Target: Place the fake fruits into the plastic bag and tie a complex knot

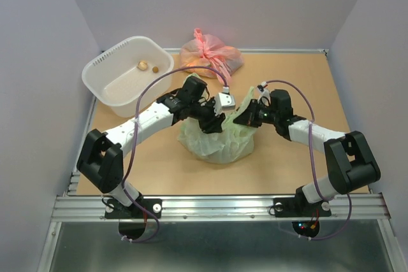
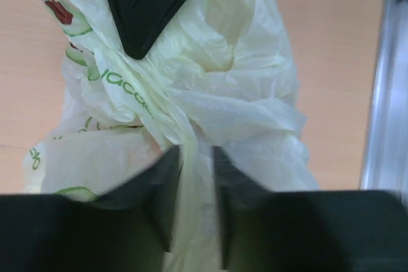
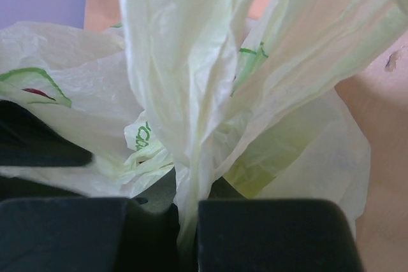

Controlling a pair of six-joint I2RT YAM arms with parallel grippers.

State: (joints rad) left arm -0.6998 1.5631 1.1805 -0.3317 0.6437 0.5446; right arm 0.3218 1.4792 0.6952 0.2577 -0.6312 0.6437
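The pale green plastic bag (image 1: 217, 143) sits bunched in the middle of the table, between my two grippers. My left gripper (image 1: 213, 121) is over its top left. In the left wrist view it (image 2: 194, 160) is open around a handle strip (image 2: 191, 183) of the bag. My right gripper (image 1: 245, 118) is over the bag's top right. In the right wrist view it (image 3: 188, 214) is shut on another handle strip (image 3: 191, 176). The strips gather into a twisted bunch (image 2: 162, 103) between the grippers. The fake fruits are hidden in the bag; only a yellow-green patch (image 3: 264, 170) shows through the plastic.
A white basket (image 1: 105, 81) stands at the back left with two small tan pieces (image 1: 144, 65) in it. A pink tied bag (image 1: 210, 53) lies at the back middle. The table's metal front rail (image 1: 217, 207) runs along the near edge.
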